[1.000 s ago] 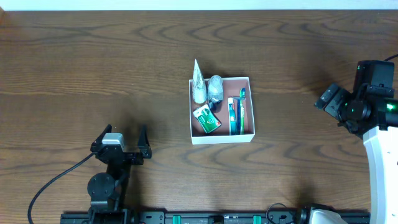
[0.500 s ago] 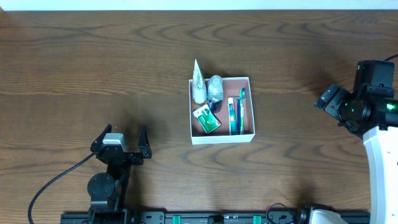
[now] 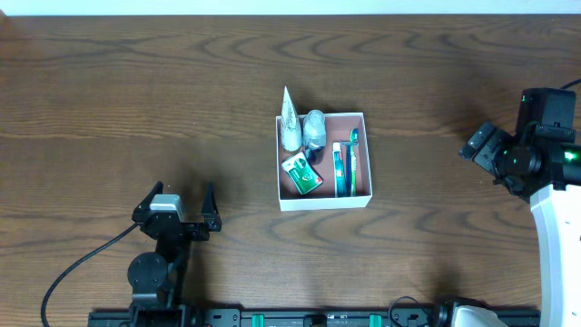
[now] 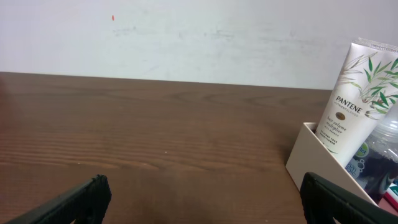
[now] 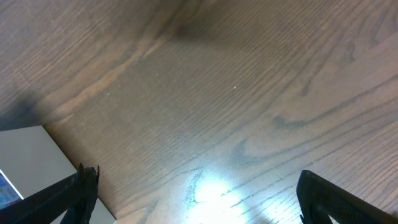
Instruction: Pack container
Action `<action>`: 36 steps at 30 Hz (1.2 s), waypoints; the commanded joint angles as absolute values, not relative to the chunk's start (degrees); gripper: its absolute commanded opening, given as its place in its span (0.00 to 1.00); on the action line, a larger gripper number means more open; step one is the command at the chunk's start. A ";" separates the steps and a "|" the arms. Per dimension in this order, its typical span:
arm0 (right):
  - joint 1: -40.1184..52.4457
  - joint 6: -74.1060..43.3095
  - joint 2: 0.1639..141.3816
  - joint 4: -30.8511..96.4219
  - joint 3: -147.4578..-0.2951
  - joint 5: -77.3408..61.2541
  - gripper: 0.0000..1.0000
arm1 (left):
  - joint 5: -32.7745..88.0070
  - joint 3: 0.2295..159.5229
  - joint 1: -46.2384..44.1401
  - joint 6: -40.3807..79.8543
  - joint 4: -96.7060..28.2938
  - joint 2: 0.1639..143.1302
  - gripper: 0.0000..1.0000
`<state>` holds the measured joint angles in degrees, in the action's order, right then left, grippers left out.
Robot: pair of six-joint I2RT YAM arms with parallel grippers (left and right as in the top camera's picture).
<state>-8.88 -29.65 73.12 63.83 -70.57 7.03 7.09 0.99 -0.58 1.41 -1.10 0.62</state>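
Observation:
The container (image 3: 324,205), a shallow white-walled box with a pinkish floor, sits at the table's centre. It holds a white Pantene tube (image 3: 290,123), a small clear bottle (image 3: 314,127), a green packet (image 3: 301,174) and toothbrushes (image 3: 343,163). My left gripper (image 3: 184,191) rests open near the front left, well apart from the box. In the left wrist view the gripper (image 4: 202,208) is empty, with the container wall (image 4: 311,155) and tube (image 4: 354,93) at the right. My right gripper (image 3: 478,145) hangs open at the far right; its wrist view (image 5: 199,199) shows bare wood and a white container corner (image 5: 31,155).
Dark wooden table (image 3: 136,100) all round the box. A black cable (image 3: 82,263) trails from the left gripper to the front edge. The right arm's white body (image 3: 556,218) stands at the right edge. A pale wall (image 4: 186,37) lies beyond the table's far edge.

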 commanded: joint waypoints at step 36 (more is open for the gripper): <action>-7.35 -3.14 10.76 6.11 -7.38 -21.89 0.99 | 7.94 0.23 -0.27 0.45 -3.40 0.30 0.98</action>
